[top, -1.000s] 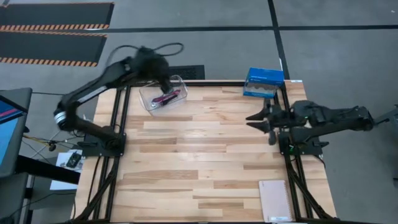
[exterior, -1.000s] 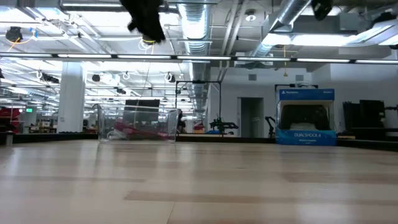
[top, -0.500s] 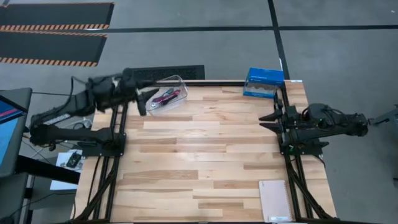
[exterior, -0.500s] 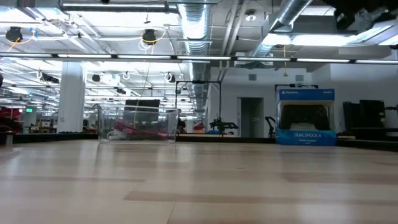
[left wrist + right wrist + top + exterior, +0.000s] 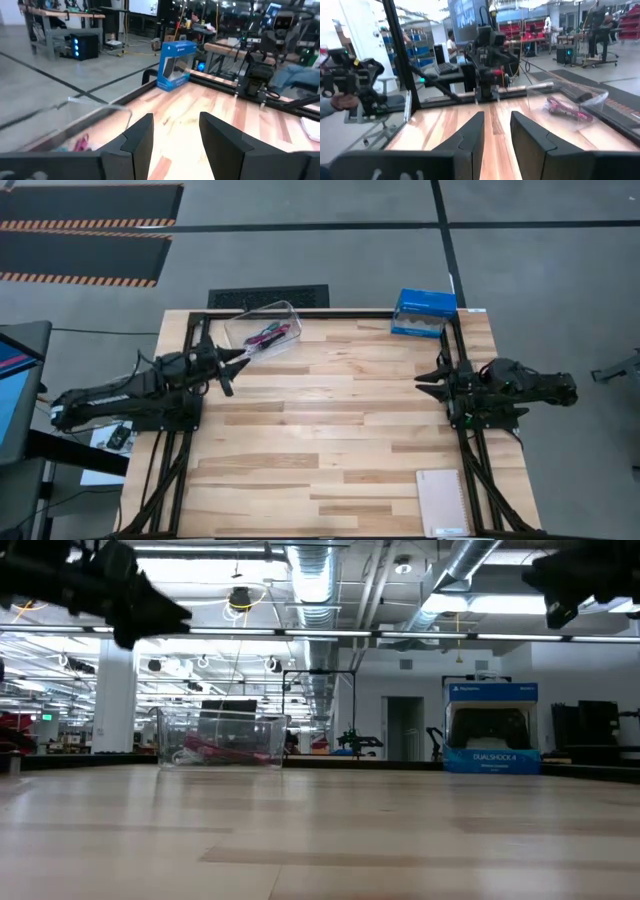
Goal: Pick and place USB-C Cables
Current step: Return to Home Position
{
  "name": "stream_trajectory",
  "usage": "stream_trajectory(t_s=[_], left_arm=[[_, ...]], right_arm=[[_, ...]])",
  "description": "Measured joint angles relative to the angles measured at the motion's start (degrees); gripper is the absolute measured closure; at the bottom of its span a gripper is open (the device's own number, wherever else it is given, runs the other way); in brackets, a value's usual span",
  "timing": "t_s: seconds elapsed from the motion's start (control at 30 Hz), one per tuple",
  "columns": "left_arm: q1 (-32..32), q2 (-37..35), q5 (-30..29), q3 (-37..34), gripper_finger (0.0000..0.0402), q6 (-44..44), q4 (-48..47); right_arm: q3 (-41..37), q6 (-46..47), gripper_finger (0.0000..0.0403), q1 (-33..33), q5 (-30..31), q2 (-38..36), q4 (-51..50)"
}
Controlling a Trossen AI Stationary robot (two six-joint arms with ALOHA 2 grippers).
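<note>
A clear plastic container (image 5: 263,330) stands on the table's far left part, also seen in the low view (image 5: 220,740). A maroon cable (image 5: 268,335) and a dark cable beside it lie inside; I cannot make out a white-grey one. The maroon cable also shows in the right wrist view (image 5: 567,110) and in the left wrist view (image 5: 80,142). My left gripper (image 5: 237,370) hovers open at the table's left edge, nearer than the container and holding nothing. My right gripper (image 5: 428,374) hovers open at the right edge, also holding nothing.
A blue boxed game controller (image 5: 424,313) stands at the far right corner, also visible in the low view (image 5: 490,728). A spiral notebook (image 5: 443,502) lies at the near right corner. Bare wooden tabletop (image 5: 320,420) spreads between the two arms.
My left gripper has left the space above the container, swinging toward the table's left edge and then toward the near side while coming down. My right arm has drawn back toward the right edge. The cables in the container have stayed where they were.
</note>
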Motion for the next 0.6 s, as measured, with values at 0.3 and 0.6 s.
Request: stream_trajectory(t_s=[0.3,0.6], left_arm=[[0.00,-12.09,-0.38,-12.56,0.0253,-4.56,3.57],[-0.60,-16.65,2.98,-14.58,0.0253,-4.07,3.42]], right_arm=[[-7.08,1.17,0.0284,-0.07,0.09,-0.05,5.07],[-12.43,1.96,0.0284,-0.07,0.07,-0.02,9.62]])
